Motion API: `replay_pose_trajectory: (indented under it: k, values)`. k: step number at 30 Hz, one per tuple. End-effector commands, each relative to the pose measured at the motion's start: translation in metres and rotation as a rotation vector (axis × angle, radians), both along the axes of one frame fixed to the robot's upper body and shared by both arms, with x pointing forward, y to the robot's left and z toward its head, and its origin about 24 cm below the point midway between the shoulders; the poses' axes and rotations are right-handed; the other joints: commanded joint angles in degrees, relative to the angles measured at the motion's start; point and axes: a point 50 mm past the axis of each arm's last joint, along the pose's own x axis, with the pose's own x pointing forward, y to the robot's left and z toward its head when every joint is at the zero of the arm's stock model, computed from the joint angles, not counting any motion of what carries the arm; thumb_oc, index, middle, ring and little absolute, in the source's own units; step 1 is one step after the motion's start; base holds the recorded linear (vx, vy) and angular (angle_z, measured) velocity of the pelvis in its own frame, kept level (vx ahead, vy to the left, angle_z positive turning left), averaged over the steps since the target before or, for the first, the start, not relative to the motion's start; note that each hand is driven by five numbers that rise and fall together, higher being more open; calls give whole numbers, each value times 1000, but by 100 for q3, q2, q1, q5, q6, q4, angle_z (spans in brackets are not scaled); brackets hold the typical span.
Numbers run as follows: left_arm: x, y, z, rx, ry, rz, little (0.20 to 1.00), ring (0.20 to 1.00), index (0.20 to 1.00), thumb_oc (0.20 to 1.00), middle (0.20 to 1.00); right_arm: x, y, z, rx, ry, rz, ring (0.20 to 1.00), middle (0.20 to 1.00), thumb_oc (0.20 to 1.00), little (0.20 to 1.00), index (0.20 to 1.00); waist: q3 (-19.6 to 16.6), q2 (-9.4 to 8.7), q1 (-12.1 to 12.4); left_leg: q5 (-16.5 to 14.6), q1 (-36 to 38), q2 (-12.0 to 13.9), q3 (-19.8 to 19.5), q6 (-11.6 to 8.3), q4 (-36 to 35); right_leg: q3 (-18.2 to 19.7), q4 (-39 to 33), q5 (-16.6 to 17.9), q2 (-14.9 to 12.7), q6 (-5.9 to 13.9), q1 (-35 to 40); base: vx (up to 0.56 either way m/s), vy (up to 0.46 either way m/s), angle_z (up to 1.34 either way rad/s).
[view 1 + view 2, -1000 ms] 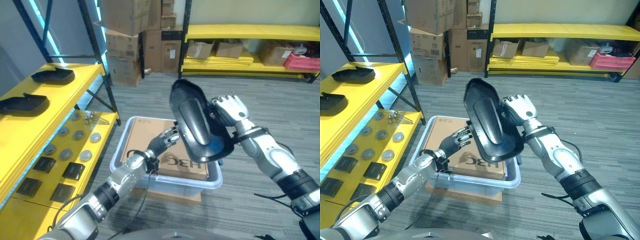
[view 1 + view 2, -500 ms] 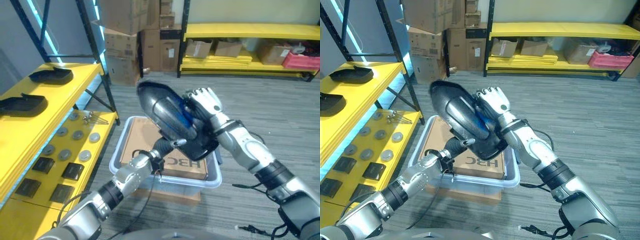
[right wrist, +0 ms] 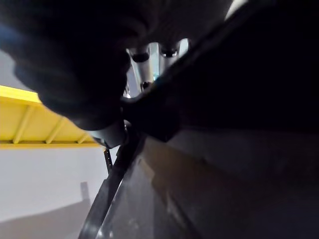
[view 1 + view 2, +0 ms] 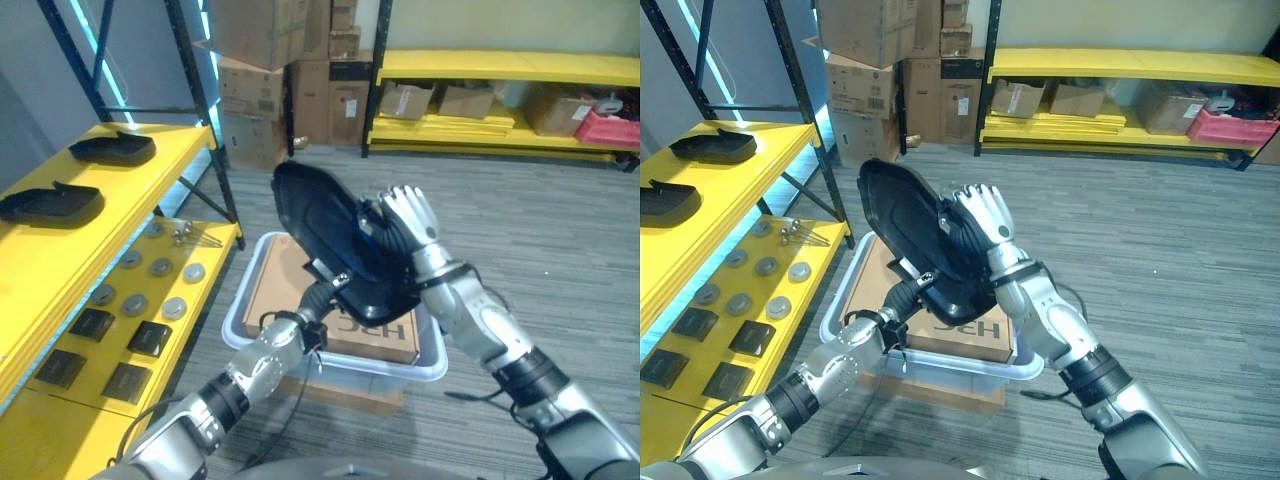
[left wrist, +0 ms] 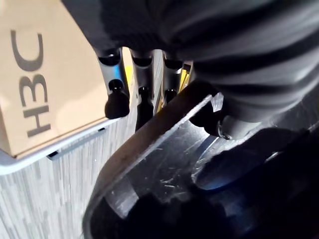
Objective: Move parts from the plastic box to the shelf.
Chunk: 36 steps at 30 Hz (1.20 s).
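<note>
A large black moulded part [image 4: 318, 222] hangs tilted above the pale plastic box [image 4: 432, 362]. My right hand [image 4: 405, 222] grips its upper right side from behind, fingers curled over the edge. My left hand [image 4: 322, 298] reaches up from the box to the part's lower edge. In the left wrist view the part's rim [image 5: 149, 144] runs between the fingers [image 5: 117, 99] and the thumb, which pinch it. The yellow shelf [image 4: 60, 255] stands at the left, with two similar black parts [image 4: 112, 148] [image 4: 50, 203] on its top level.
A brown cardboard carton [image 4: 275, 285] fills the plastic box. The shelf's lower level [image 4: 215, 240] carries round grey discs [image 4: 173, 307] and flat black squares [image 4: 150, 338]. A dark shelf upright [image 4: 205, 110], stacked cartons [image 4: 255, 80] and another yellow rack [image 4: 500, 65] stand behind.
The right hand has swung the part left and kept its hollow side toward me. The left hand has sunk a little at the part's lower rim and closed on it.
</note>
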Motion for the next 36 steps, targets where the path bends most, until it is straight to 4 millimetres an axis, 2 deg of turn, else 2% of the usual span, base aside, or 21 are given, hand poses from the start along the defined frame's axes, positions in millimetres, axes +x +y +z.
replay_pose_trajectory:
  k: [1, 4, 8, 11, 13, 14, 15, 18, 22, 24, 25, 26, 27, 28, 29, 30, 31, 33, 34, 36]
  values:
    - [34, 13, 32, -41, -186, 142, 200, 200, 200, 200, 200, -10, 11, 24, 207, -88, 105, 200, 200, 200, 200, 200, -175, -358, 157, -1100, 604, -167, 246, 124, 39, -326, 442, -221, 211, -114, -568, -14, -21, 5]
    - [34, 20, 33, -27, -207, 171, 200, 200, 200, 200, 200, -14, 9, 18, 244, -61, 107, 200, 200, 200, 200, 200, -146, -353, 159, -1084, 594, -158, 235, 109, 39, -360, 454, -232, 214, -123, -578, -26, -30, 4]
    - [33, 41, 34, -10, -257, 243, 200, 200, 200, 200, 200, -22, 11, 2, 333, 24, 129, 200, 200, 200, 200, 200, -69, -333, 213, -1030, 549, -124, 176, 74, 44, -450, 488, -264, 231, -154, -595, -31, -49, 13]
    - [33, 41, 34, -9, -257, 244, 200, 200, 200, 200, 200, -22, 11, 2, 333, 25, 129, 200, 200, 200, 200, 200, -72, -335, 208, -1030, 548, -124, 173, 73, 44, -453, 490, -265, 231, -154, -595, -15, -27, 5]
    - [28, 61, 45, 32, -370, 281, 200, 200, 200, 200, 200, -27, 20, -2, 400, 109, 226, 200, 200, 200, 200, 200, 17, -340, 329, -984, 490, -97, 80, 42, 68, -547, 517, -299, 230, -188, -610, -43, -97, 17]
    - [26, 78, 54, 100, -476, 301, 200, 200, 200, 200, 200, -27, 26, -3, 482, 233, 342, 696, 696, 696, 696, 696, 63, -378, 450, -945, 439, -94, -2, 20, 80, -626, 522, -313, 228, -208, -615, -22, -71, 29]
    - [26, 78, 54, 101, -476, 302, 200, 200, 200, 200, 200, -27, 26, -3, 483, 235, 344, 1000, 1000, 1000, 1000, 1000, 63, -381, 438, -945, 439, -96, -11, 19, 81, -634, 523, -317, 227, -208, -612, -29, -78, 32]
    - [15, 114, 64, 265, -629, 342, 200, 200, 200, 200, 200, -31, 26, 0, 509, 333, 461, 1000, 1000, 1000, 1000, 1000, 107, -416, 655, -903, 355, -97, -184, -21, 114, -798, 471, -351, 198, -240, -557, -3, -72, 29]
    - [-2, 156, 85, 448, -814, 420, 200, 200, 200, 200, 200, -36, 27, 10, 551, 373, 583, 1000, 1000, 1000, 1000, 1000, 145, -441, 963, -810, 203, -117, -523, -81, 187, -1121, 431, -369, 140, -268, -487, -6, -78, 48]
    - [-5, 164, 89, 474, -841, 441, 200, 200, 200, 200, 200, -36, 26, 11, 568, 384, 600, 1000, 1000, 1000, 1000, 1000, 150, -445, 976, -811, 185, -123, -600, -89, 215, -1189, 423, -381, 124, -273, -453, 25, -52, 58]
    - [-15, 178, 101, 541, -918, 484, 200, 200, 200, 200, 200, -35, 28, 15, 636, 405, 657, 1000, 1000, 1000, 1000, 1000, 186, -450, 1124, -813, 120, -144, -804, -129, 304, -1355, 427, -418, 100, -292, -384, 33, -60, 75]
    - [-15, 178, 101, 541, -918, 484, 200, 200, 200, 200, 200, -35, 28, 15, 636, 405, 657, 1000, 1000, 1000, 1000, 1000, 186, -451, 1117, -813, 117, -145, -810, -129, 306, -1361, 426, -419, 99, -292, -383, 11, -88, 84]
    - [-23, 191, 112, 623, -991, 535, 200, 200, 200, 200, 200, -31, 31, 17, 694, 417, 693, 1000, 1000, 1000, 1000, 1000, 257, -445, 1317, -767, -5, -204, -1093, -187, 424, -1553, 426, -455, 79, -314, -341, -9, -43, 72]
    - [-23, 191, 112, 623, -991, 535, 200, 200, 200, 200, 200, -31, 31, 17, 694, 417, 693, 1000, 1000, 1000, 1000, 1000, 257, -445, 1317, -767, -5, -204, -1093, -187, 424, -1553, 426, -455, 79, -314, -341, -4, -95, 94]
    - [-34, 205, 121, 758, -1054, 581, 200, 200, 200, 200, 200, -26, 33, 16, 772, 442, 722, 1000, 1000, 1000, 1000, 1000, 353, -429, 1525, -768, -167, -327, -1518, -208, 567, -1878, 435, -530, 55, -352, -255, 32, -58, 114]
    - [-34, 206, 121, 760, -1053, 582, 200, 200, 200, 200, 200, -26, 34, 16, 772, 443, 723, 1000, 1000, 1000, 1000, 1000, 334, -434, 1503, -800, -159, -324, -1532, -206, 556, -1892, 421, -562, 58, -355, -239, -3, -57, 127]
    - [-35, 207, 123, 811, -1082, 586, 200, 200, 200, 200, 200, -22, 33, 15, 794, 443, 710, 1000, 1000, 1000, 1000, 1000, 407, -422, 1612, -735, -306, -379, -1656, -248, 626, -2111, 449, -610, 16, -371, -235, -34, -1, 123]
    - [-35, 205, 129, 830, -1126, 583, 200, 200, 200, 200, 200, -17, 31, 13, 802, 437, 679, 1000, 1000, 1000, 1000, 1000, 495, -392, 1636, -643, -572, -379, -1532, -318, 688, -2488, 453, -688, -71, -380, -224, -87, 23, 117]
    - [-35, 206, 130, 845, -1134, 587, 200, 200, 200, 200, 200, -17, 31, 14, 802, 430, 679, 1000, 1000, 1000, 1000, 1000, 532, -375, 1626, -605, -706, -334, -1326, -321, 714, -2656, 443, -697, -123, -370, -218, -62, 52, 148]
    - [-35, 206, 128, 864, -1135, 584, 200, 200, 200, 200, 200, -19, 28, 15, 815, 432, 684, 1000, 1000, 1000, 1000, 1000, 559, -351, 1609, -575, -865, -116, -635, -289, 713, -3005, 405, -686, -247, -336, -176, -11, 75, 160]
